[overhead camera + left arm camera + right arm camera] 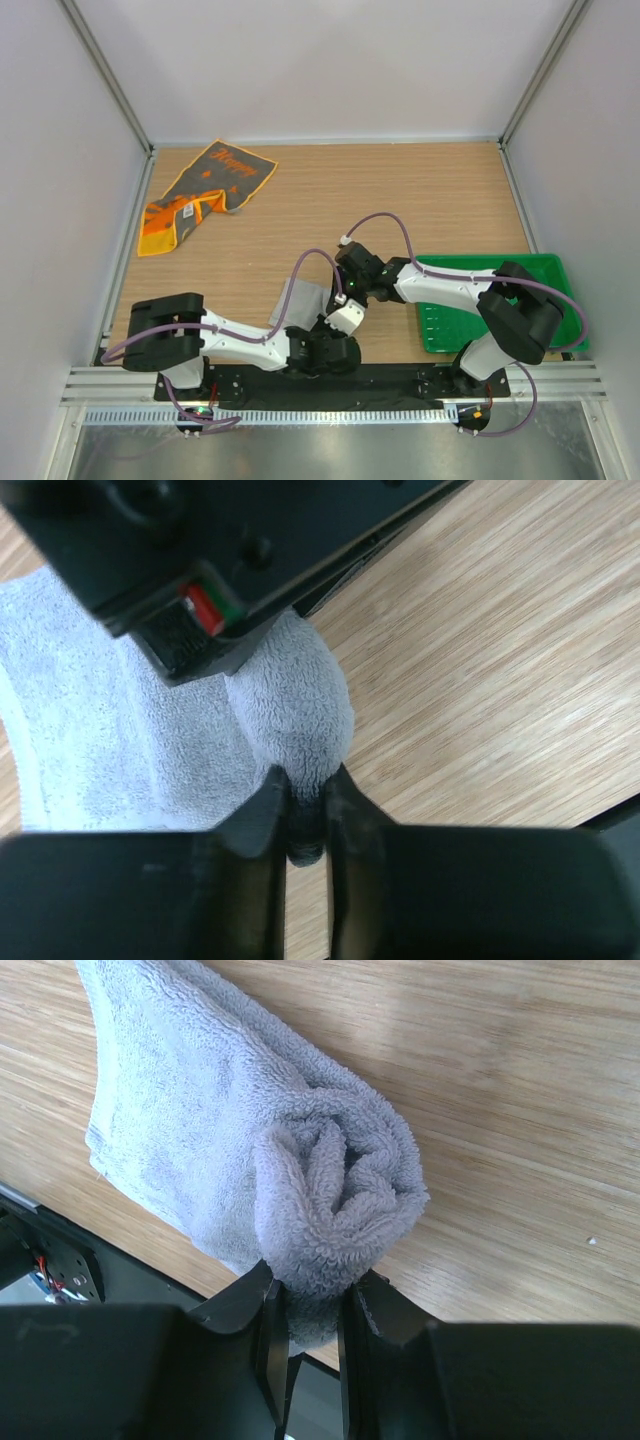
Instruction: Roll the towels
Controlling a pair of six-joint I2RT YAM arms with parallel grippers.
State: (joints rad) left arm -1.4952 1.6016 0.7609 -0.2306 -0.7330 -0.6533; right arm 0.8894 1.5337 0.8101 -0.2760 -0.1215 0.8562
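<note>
The light grey towel (300, 1160) lay near the front edge of the wooden counter (400, 190), between the two arms and partly hidden beneath them in the overhead view. One end of it was wound into a loose, thick roll, with the folds spiralling inward at the roll's open end. The rest of the cloth trailed flat across the wood away from the black base plate (390, 378) at the counter's front. The right hand (313, 1305) had its two fingers closed in on the lower end of that roll. The cloth was squeezed between them and bulged out above the fingertips. The left hand (308, 800) was drawn nearly together on a rounded fold of the same towel, a narrow wad of grey pile caught between its fingers. In the left wrist view the black body of the right arm (200, 560) crossed overhead, just above the towel, so the two hands worked close together on the one piece of cloth. The dark grey towel (205, 190) with orange print lay well apart at the far left corner of the counter. It was spread mostly flat, with its nearer end rumpled and turned over so that the orange back showed. No hand was near it. A green tray (450, 330) sat at the right side of the counter by the right arm's base, with that arm reaching across its right and far parts.
</note>
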